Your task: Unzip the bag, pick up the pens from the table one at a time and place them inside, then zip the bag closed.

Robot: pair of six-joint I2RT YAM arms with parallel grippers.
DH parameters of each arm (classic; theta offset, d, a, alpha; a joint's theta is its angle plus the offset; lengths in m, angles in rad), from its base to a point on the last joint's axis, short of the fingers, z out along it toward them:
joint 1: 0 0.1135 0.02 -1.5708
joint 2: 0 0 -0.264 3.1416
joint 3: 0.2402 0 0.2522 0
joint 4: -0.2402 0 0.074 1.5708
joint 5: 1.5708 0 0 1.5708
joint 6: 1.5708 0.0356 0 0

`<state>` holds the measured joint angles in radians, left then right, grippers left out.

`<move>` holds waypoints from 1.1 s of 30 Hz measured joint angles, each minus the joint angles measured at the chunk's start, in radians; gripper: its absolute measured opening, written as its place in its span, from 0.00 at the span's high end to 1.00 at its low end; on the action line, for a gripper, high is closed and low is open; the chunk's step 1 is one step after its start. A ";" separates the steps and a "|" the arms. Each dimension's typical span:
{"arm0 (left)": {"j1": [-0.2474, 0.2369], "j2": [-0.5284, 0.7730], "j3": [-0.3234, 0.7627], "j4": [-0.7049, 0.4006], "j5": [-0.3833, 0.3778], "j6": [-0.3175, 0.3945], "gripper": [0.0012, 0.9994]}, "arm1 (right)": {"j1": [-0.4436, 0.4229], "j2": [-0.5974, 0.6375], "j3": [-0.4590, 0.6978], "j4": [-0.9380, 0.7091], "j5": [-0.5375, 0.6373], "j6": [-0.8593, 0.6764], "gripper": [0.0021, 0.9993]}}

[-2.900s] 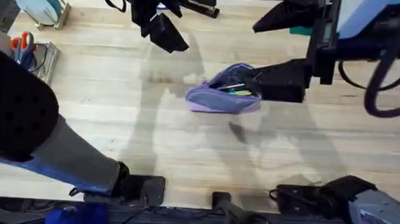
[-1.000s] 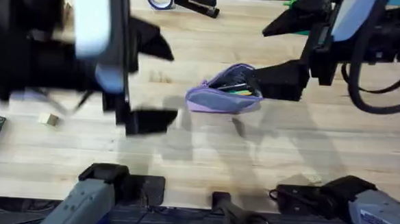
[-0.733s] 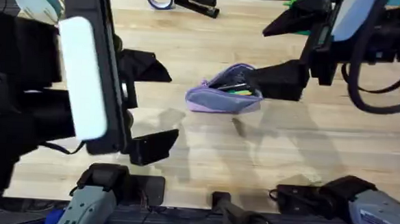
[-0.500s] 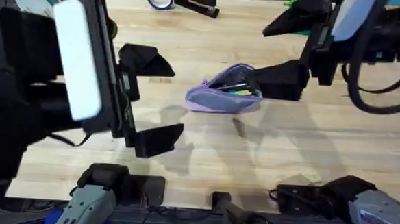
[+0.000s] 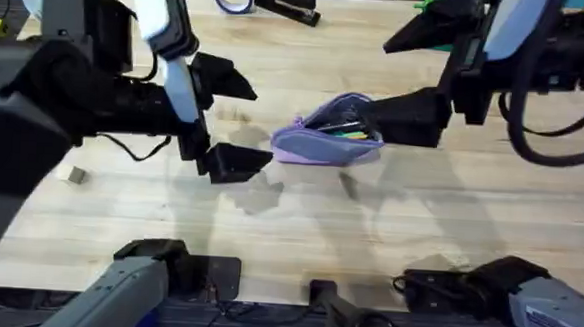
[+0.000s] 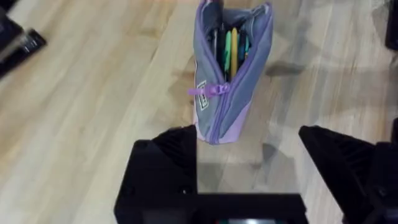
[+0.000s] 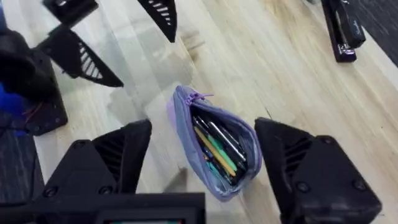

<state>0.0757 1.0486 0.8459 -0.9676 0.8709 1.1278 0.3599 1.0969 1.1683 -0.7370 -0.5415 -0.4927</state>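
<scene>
Both grippers, left (image 5: 229,120) and right (image 5: 409,75), flank (fingers spread) the unzipped bag (image 5: 325,135).

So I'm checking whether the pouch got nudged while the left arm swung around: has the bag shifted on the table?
No. The bag lies at the same spot on the table, below the stapler, by the right gripper.

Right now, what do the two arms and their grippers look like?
Both arms are mostly black with pale white-grey link sections and loose black cables. The left gripper and right gripper have broad, wedge-shaped black fingers, ribbed on their inner faces.
</scene>
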 joint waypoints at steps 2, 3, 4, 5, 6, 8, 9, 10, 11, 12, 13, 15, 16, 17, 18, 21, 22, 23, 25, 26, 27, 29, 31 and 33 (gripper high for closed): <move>0.011 0.038 0.000 0.003 0.002 -0.003 0.01 | 0.000 0.000 0.000 0.000 0.000 0.000 0.00; 0.014 0.054 0.000 0.013 0.003 -0.004 0.01 | 0.000 0.000 0.000 0.000 0.000 0.000 0.00; 0.014 0.068 0.000 0.025 0.005 -0.005 0.01 | 0.000 0.000 0.000 0.000 0.000 0.000 0.00; 0.014 0.078 0.000 0.040 0.005 -0.006 0.01 | 0.000 0.000 0.000 0.000 0.000 0.000 0.00; 0.014 0.088 0.000 0.064 0.004 -0.007 0.01 | 0.000 0.000 0.000 0.000 0.000 0.000 0.00; 0.014 0.101 0.000 0.111 -0.004 -0.006 0.01 | 0.000 0.000 0.000 0.000 0.000 0.000 0.00; 0.014 0.107 0.000 0.131 -0.009 -0.008 0.01 | 0.000 0.000 0.000 0.000 0.000 0.000 0.00; 0.014 0.111 0.000 0.141 -0.011 -0.007 0.01 | 0.000 0.000 0.000 0.000 0.000 0.000 0.00; 0.014 0.116 0.000 0.145 -0.015 -0.007 0.01 | 0.000 0.000 0.000 0.000 0.000 0.000 0.00; 0.014 0.117 0.000 0.144 -0.019 -0.007 0.01 | 0.000 0.000 0.000 0.000 0.000 0.000 0.00; 0.014 0.118 0.000 0.144 -0.022 -0.007 0.01 | 0.000 0.000 0.000 0.000 0.000 0.000 0.00; 0.014 0.118 0.000 0.145 -0.027 -0.007 0.01 | 0.000 0.000 0.000 0.000 0.000 0.000 0.00; 0.014 0.118 0.000 0.145 -0.028 -0.007 0.01 | 0.000 0.000 0.000 0.000 0.000 0.000 0.00; 0.014 0.118 0.000 0.145 -0.030 -0.007 0.01 | 0.000 0.000 0.000 0.000 0.000 0.000 0.00; 0.014 0.118 0.000 0.145 -0.030 -0.007 0.01 | 0.000 0.000 0.000 0.000 0.000 0.000 0.00; 0.014 0.118 0.000 0.145 -0.030 -0.007 0.01 | 0.000 0.000 0.000 0.000 0.000 0.000 0.00; 0.014 0.118 0.000 0.145 -0.029 -0.007 0.01 | 0.000 0.000 0.000 0.000 0.000 0.000 0.00; 0.014 0.118 0.000 0.144 -0.027 -0.007 0.01 | 0.000 0.000 0.000 0.000 0.000 0.000 0.00; 0.014 0.118 0.000 0.135 -0.025 -0.007 0.01 | 0.000 0.000 0.000 0.000 0.000 0.000 0.00; 0.014 0.118 0.000 0.129 -0.025 -0.007 0.01 | 0.000 0.000 0.000 0.000 0.000 0.000 0.00; 0.014 0.118 0.000 0.123 -0.026 -0.007 0.01 | 0.000 0.000 0.000 0.000 0.000 0.000 0.00; 0.014 0.118 -0.001 0.119 -0.030 -0.007 0.01 | 0.000 0.000 0.000 0.000 0.000 0.000 0.00; 0.014 0.118 -0.007 0.122 -0.037 -0.007 0.01 | 0.000 0.000 0.000 0.000 0.000 0.000 0.00; 0.014 0.118 -0.022 0.129 -0.043 -0.007 0.01 | 0.000 0.000 0.000 0.000 0.000 0.000 0.00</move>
<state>0.0898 1.1667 0.8240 -0.8386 0.8278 1.1207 0.3599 1.0969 1.1683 -0.7372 -0.5415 -0.4927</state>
